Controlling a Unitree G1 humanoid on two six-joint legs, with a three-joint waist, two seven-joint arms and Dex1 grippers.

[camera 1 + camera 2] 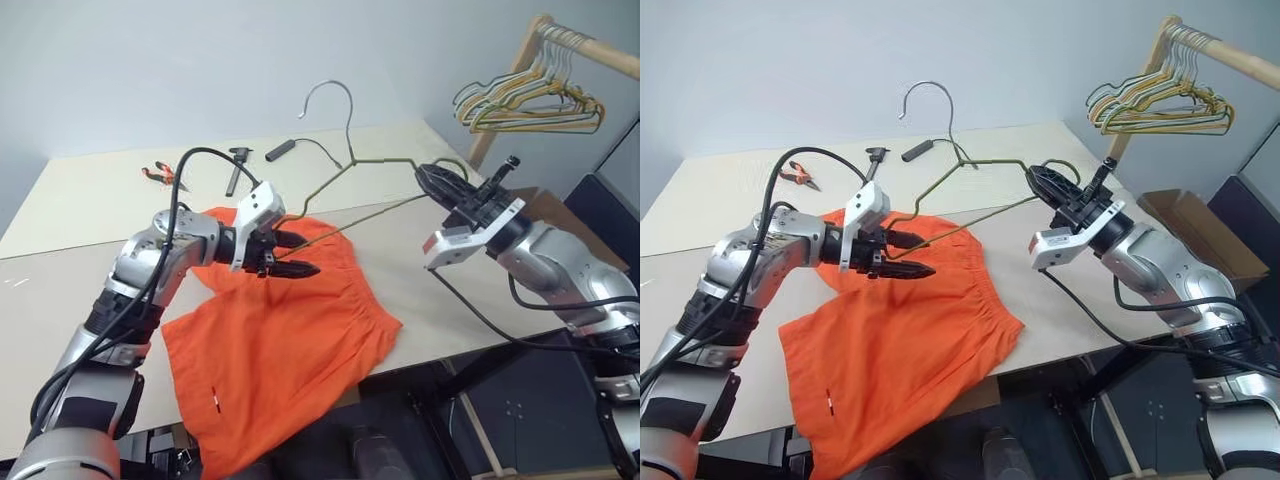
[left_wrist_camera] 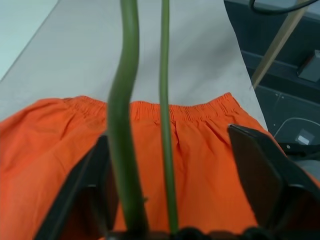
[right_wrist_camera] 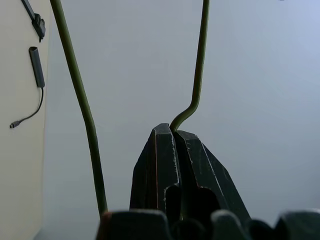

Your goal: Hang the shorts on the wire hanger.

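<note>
Lying flat on the beige table [image 1: 420,270]: bright orange fabric shorts [image 1: 290,340]. Pinching one corner of the thin olive-grey wire hanger [image 1: 375,165], jaws together: right gripper [image 1: 432,178]. Straddling its opposite end above the shorts, fingers apart: left gripper [image 1: 298,255].

A pale beige table [image 1: 80,210] carries everything; the shorts [image 1: 280,350] lie spread flat on its near part, one leg drooping over the front edge; near the far edge rest orange-handled pliers [image 1: 157,173], a dark hand tool [image 1: 235,170], and a thin black cable with a cylindrical end [image 1: 280,150].
</note>
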